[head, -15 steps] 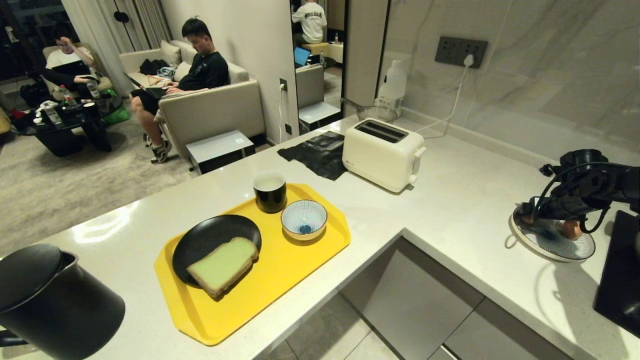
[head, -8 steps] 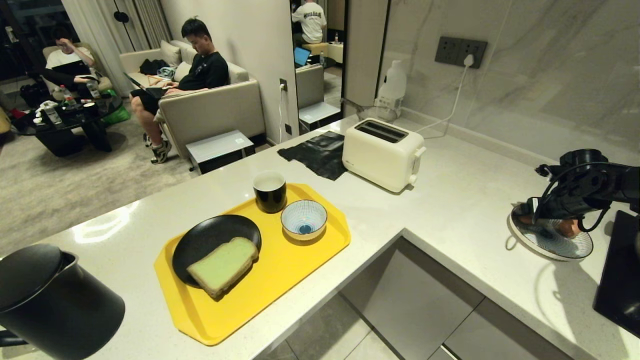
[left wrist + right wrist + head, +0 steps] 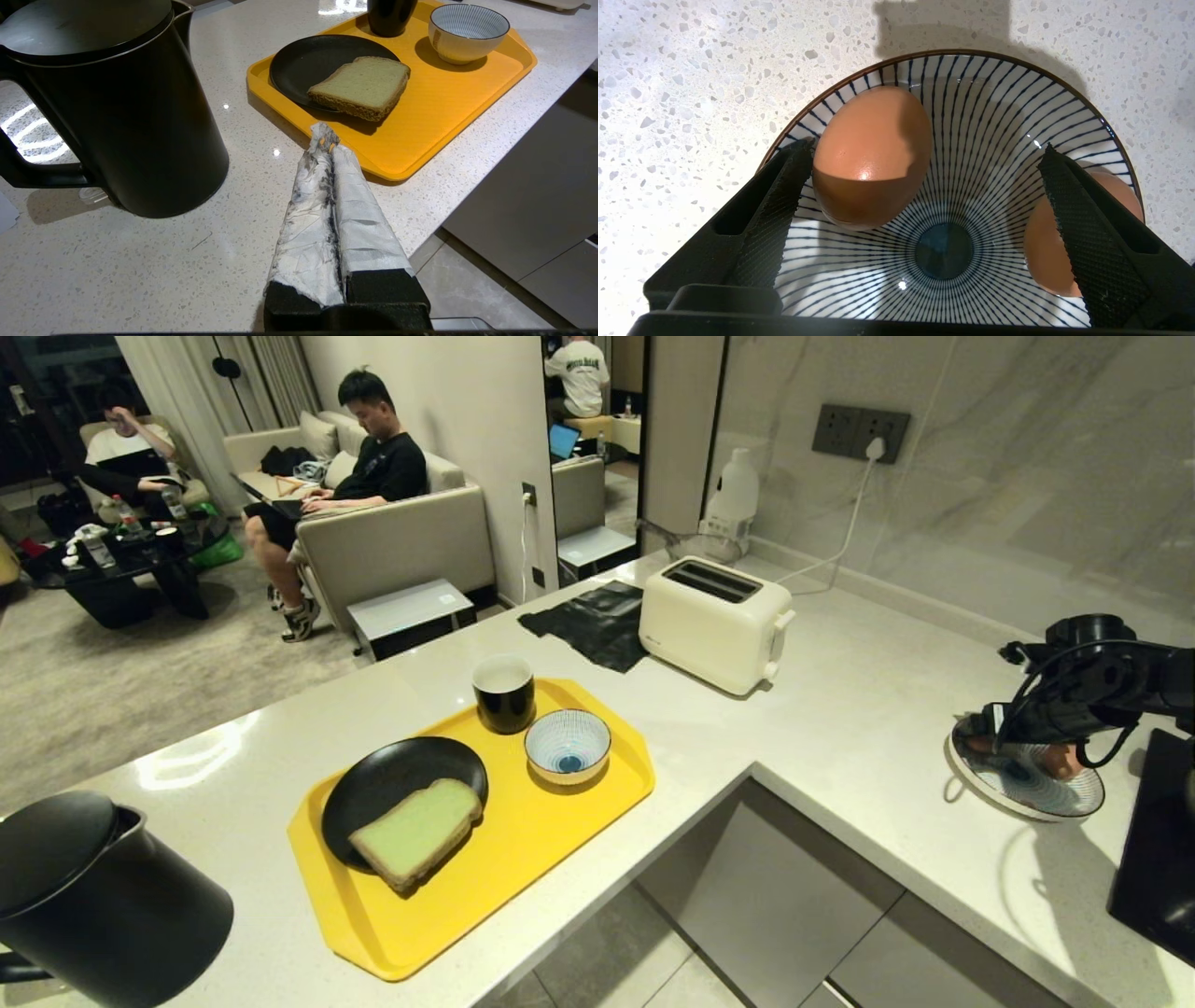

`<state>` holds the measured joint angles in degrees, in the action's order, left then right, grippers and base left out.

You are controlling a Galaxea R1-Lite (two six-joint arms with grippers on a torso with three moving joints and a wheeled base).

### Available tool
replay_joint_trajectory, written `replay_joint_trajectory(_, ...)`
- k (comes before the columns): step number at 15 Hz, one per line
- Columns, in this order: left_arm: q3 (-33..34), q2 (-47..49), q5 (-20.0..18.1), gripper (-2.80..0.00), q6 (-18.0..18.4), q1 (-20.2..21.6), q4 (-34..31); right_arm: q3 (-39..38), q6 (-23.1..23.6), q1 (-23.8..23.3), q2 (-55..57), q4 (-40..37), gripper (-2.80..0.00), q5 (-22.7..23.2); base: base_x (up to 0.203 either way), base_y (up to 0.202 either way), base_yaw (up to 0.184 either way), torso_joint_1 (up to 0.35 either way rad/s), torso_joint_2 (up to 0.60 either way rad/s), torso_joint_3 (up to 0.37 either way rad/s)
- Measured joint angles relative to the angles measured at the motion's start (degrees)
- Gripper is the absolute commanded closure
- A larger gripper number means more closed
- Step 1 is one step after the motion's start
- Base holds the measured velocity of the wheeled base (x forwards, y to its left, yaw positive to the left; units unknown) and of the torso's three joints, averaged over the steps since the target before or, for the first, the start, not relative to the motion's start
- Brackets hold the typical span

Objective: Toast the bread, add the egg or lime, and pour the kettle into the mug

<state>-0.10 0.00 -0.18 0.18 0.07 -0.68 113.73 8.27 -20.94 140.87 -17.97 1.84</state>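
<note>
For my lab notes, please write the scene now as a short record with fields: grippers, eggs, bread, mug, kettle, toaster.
right gripper: open, over the striped plate, holding nothing
left gripper: shut, empty, beside the kettle
eggs: two on the striped plate; one egg between the open fingers, second egg partly hidden
bread: on the black plate, untoasted
mug: on the yellow tray
toaster: slots empty
</note>
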Motion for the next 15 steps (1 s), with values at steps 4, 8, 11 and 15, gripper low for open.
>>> replay_joint_trajectory(4,0.0,0.0,0.02,0.0,-0.02,0.0,-0.02,0.0,0.0,-0.05,0.06,0.0,-2.8,0.0,0.0,0.0,0.0,0.0,0.0,0.0)
replay_joint_trajectory(8,-0.01,0.0,0.01,0.0,-0.05,0.0,-0.01,0.0,0.02,-0.06,0.22,0.0,-2.8,-0.05,0.0,0.0,0.0,0.0,0.0,0.0)
replay_joint_trajectory(11,-0.01,0.0,0.02,0.0,-0.02,0.0,0.0,0.0,0.02,-0.06,0.41,-0.05,-2.8,0.11,0.0,0.0,0.0,0.0,0.0,0.0)
replay_joint_trajectory(15,-0.01,0.0,0.0,0.0,0.0,0.0,-0.02,0.0,0.37,-0.06,0.65,-0.05,-2.8,1.17,0.0,0.0,0.0,0.0,0.0,0.0)
